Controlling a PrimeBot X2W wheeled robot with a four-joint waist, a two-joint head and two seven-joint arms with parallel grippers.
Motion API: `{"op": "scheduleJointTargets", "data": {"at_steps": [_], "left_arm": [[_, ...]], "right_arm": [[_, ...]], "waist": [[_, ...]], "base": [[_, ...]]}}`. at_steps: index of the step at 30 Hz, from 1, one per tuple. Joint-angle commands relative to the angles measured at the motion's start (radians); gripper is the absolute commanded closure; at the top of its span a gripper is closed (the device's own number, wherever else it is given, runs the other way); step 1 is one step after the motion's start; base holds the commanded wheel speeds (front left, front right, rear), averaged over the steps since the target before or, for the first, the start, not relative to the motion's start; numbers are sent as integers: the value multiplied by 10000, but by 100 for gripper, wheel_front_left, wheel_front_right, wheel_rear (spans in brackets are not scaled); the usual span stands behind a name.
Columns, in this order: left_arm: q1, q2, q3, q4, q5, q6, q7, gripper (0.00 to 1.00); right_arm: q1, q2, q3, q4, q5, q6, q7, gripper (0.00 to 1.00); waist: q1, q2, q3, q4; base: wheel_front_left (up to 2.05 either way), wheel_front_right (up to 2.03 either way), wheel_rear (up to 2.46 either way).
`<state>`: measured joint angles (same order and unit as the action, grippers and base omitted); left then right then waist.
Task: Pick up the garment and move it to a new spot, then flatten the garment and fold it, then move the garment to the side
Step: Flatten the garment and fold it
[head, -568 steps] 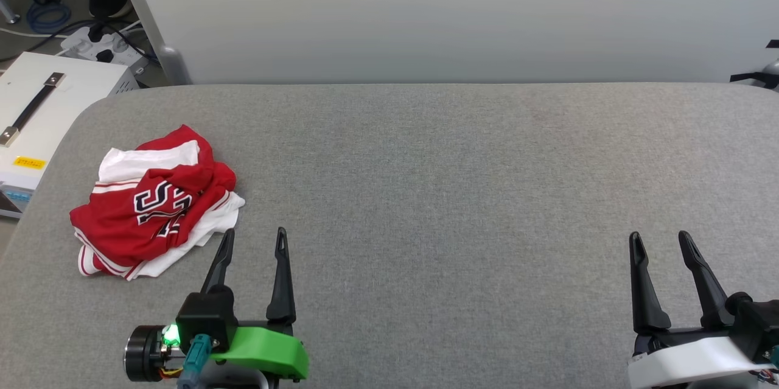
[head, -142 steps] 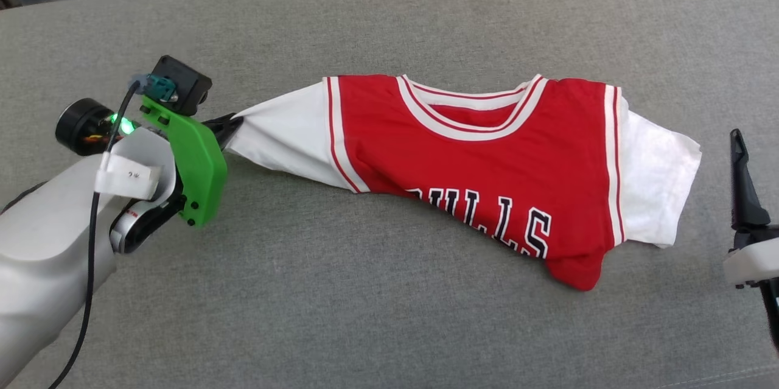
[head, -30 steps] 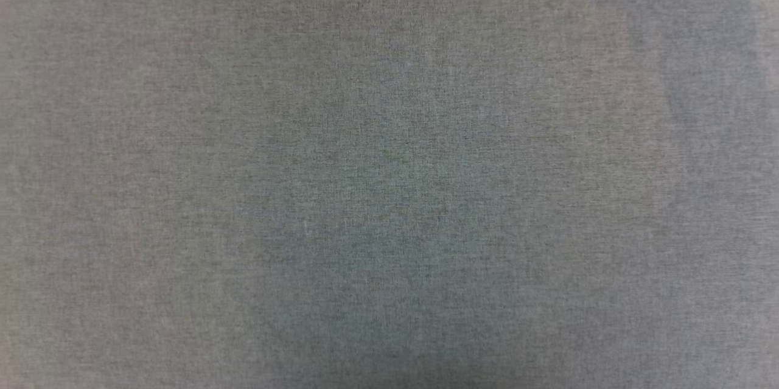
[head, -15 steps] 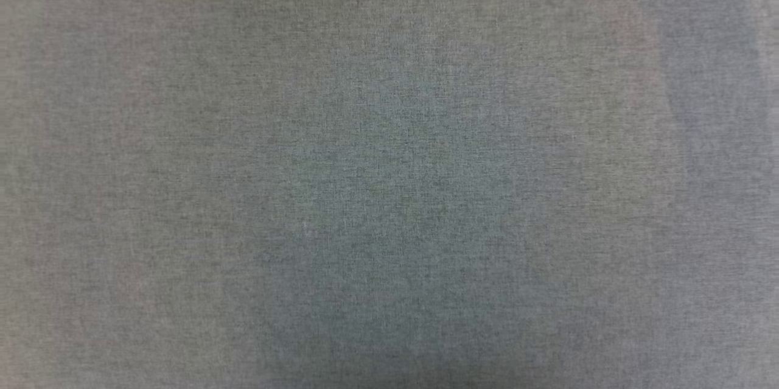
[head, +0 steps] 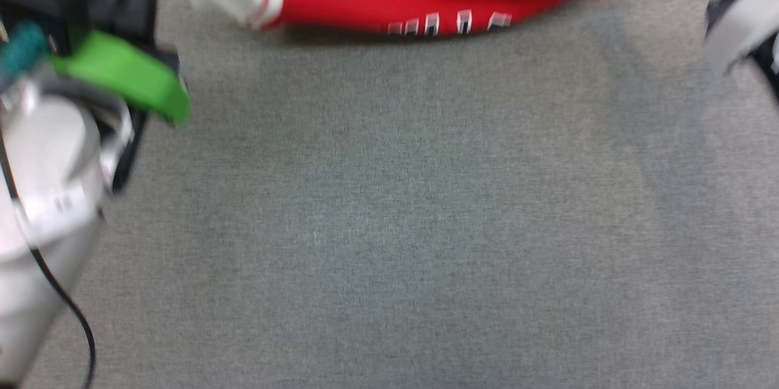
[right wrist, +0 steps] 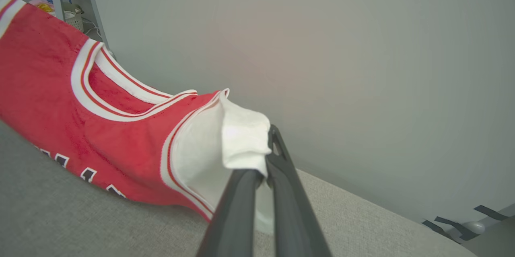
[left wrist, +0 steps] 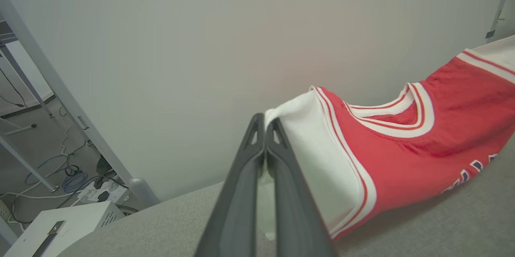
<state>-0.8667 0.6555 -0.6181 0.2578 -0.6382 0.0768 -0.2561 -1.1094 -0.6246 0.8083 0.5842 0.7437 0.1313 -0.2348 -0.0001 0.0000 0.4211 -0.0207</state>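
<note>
The surface (head: 389, 224) is just a big stretch of grey woven fabric, kinda heathered looking. Right behind its far edge there's a plain pale wall panel (left wrist: 201, 48) running the whole width. Off the surface's left end, down on the floor, sits a white box (left wrist: 80, 221) with vent slots and a dark strap handle (left wrist: 50, 237) on top. Just past that box there's a white power strip (left wrist: 100, 192) with plugs in it, and a coil of blue cable (left wrist: 74, 178) a bit further out. A grey metal post (left wrist: 52, 76) slants up from the floor by that same end. Beyond the surface's right end, a few strips of black tape (right wrist: 454, 223).
</note>
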Motion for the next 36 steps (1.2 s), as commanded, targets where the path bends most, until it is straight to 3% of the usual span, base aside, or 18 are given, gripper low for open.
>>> {"op": "scheduleJointTargets", "data": {"at_steps": [1, 8, 14, 25, 34, 35, 36], "left_arm": [[713, 55, 212, -279, -106, 192, -56, 100], [4449, -138, 871, -1412, -562, 643, -56, 100], [7366, -634, 1332, -1377, -662, 757, -56, 100], [9750, -1151, 2156, -1097, -490, 912, -57, 100], [10144, -1530, 2495, -886, -185, 699, -57, 100], [10104, -1568, 2524, -882, -122, 648, -57, 100], [9964, -1686, 2596, -925, 57, 519, -57, 100]], "right_arm": [[589, -86, 29, -132, 140, -6, -100, 100], [3658, -298, -24, -828, 477, -6, -194, 100], [6363, -419, -415, -1007, 687, -6, -189, 100], [9656, -632, -1627, -1530, 434, -6, -197, 100], [11406, -387, -3034, -2062, -275, -6, 90, 100], [11443, -287, -3252, -2165, -323, -6, 140, 96], [11414, -113, -3851, -2521, -620, -6, 187, 0]], "waist": [[1, 0, -880, -103], [1, 0, -1909, -164], [1, 0, -2755, -178], [1, 0, -3349, 13], [1, 0, -3391, 201], [1, 0, -3380, 203], [1, 0, -3347, 208]], "base": [[0, 0, 0], [0, 0, 0], [0, 0, 0], [0, 0, 0], [0, 0, 0], [0, 0, 0], [0, 0, 0]]}}
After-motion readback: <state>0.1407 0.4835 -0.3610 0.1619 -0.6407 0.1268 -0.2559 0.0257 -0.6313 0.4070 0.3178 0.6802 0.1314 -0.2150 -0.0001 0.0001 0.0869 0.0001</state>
